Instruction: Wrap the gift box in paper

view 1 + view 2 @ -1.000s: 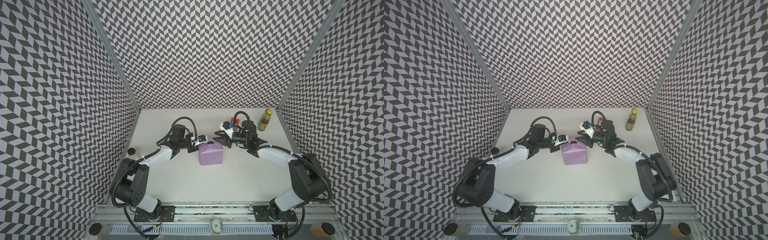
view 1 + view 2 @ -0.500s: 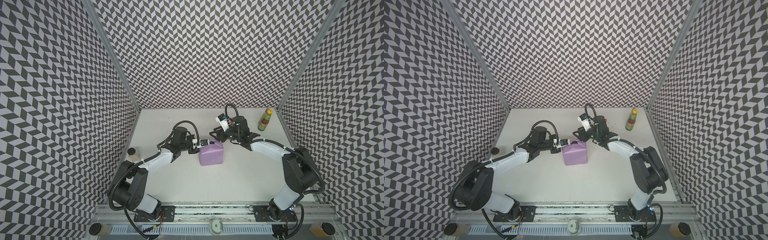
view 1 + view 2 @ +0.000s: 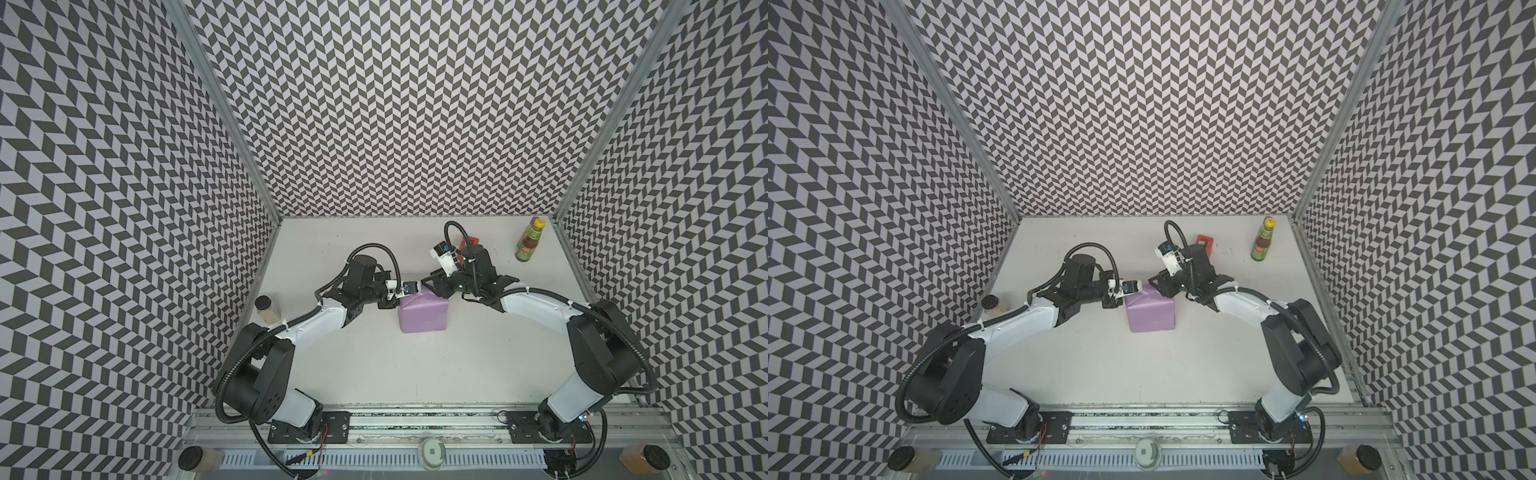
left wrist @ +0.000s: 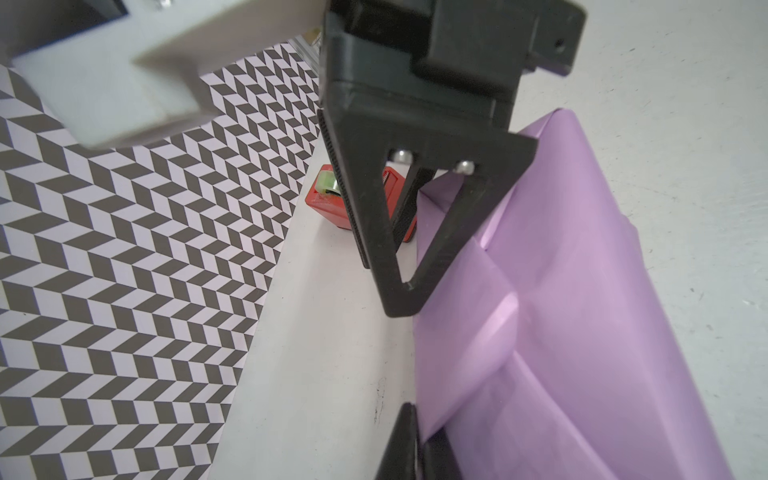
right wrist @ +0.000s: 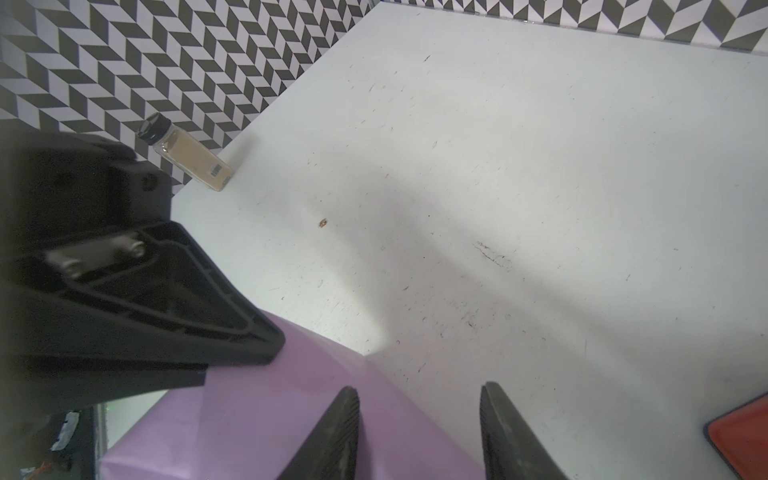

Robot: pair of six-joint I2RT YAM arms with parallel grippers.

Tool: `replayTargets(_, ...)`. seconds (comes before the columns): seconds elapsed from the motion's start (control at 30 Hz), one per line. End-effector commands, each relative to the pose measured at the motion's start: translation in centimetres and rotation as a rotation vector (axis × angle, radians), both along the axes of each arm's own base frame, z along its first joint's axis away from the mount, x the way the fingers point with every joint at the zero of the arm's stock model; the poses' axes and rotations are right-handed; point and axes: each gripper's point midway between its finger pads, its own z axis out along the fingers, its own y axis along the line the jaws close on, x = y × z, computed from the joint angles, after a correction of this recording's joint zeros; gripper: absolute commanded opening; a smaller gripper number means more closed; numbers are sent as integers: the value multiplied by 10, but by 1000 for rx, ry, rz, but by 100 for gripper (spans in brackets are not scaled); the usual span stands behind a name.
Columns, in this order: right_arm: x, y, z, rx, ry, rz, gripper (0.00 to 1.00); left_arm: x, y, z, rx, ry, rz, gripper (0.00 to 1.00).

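White tabletop (image 3: 415,374), chevron walls (image 3: 415,104). Near red tape dispenser (image 3: 1204,243), not touching: paper (image 3: 423,318) folded over unseen gift box. On its upward-facing end: left gripper (image 4: 419,419) nearly closed on a flap edge; right gripper (image 5: 415,392) half open, empty, just beside that flap.

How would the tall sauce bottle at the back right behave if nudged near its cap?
The sauce bottle stands upright, tall and narrow, so it would probably tip rather than slide. Its round body suggests it would then roll. It looks like glass, so possibly fragile.
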Motion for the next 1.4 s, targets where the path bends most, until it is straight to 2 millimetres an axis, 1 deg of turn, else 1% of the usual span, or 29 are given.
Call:
replayTargets(0.0,-7,-2,-2,-11,-15,-14,47,-10,2,1,15,3,-15,16)
replayTargets(0.13,-13,-4,-9,-23,-19,-23,46,-13,5,9,13,-16,-11,29)
replayTargets(0.27,-18,-3,-9,-10,-36,-30,45,-24,6,19,-9,-28,-24,45)
replayTargets(0.3,-20,-3,-9,-13,-48,-33,45,-28,7,22,-17,-20,-26,47)
replayTargets(0.37,-21,-3,-8,-17,-67,-40,45,-32,8,36,-80,15,9,49)
replayTargets(0.43,-23,-1,-6,-8,-78,-39,45,-35,11,54,-190,93,52,53)
replayTargets(0.5,-24,-2,-4,-7,-93,-47,44,-38,14,71,-337,244,135,64)
replayTargets(0.53,-25,-3,-3,-4,-99,-48,44,-39,14,76,-404,325,169,68)
replayTargets(0.57,-26,-3,0,3,-107,-49,44,-41,14,80,-469,414,207,70)
replayTargets(0.6,-27,-3,2,7,-116,-53,43,-37,17,82,-546,500,288,70)
replayTargets(0.67,-28,-4,5,13,-133,-60,43,-30,26,78,-688,669,446,69)
replayTargets(0.73,-30,-6,9,15,-151,-67,43,-20,36,67,-786,806,614,69)
replayTargets(0.8,-31,-8,11,17,-166,-72,43,-15,38,59,-834,937,708,70)
replayTargets(0.9,-32,-9,15,29,-186,-79,41,-9,27,53,-854,1062,728,77)
replayTargets(0.97,-33,-9,15,35,-188,-79,41,-9,15,49,-870,1133,690,84)
replayTargets(1.07,-34,-7,13,32,-185,-75,40,-7,2,34,-847,1225,681,91)
replayTargets(1.13,-35,-6,13,34,-191,-72,40,-9,-6,25,-829,1258,679,92)
replayTargets(1.23,-35,-5,14,37,-194,-70,40,-13,-9,8,-798,1287,708,92)
replayTargets(1.37,-35,-3,18,43,-200,-70,40,-29,-11,-12,-766,1311,729,90)
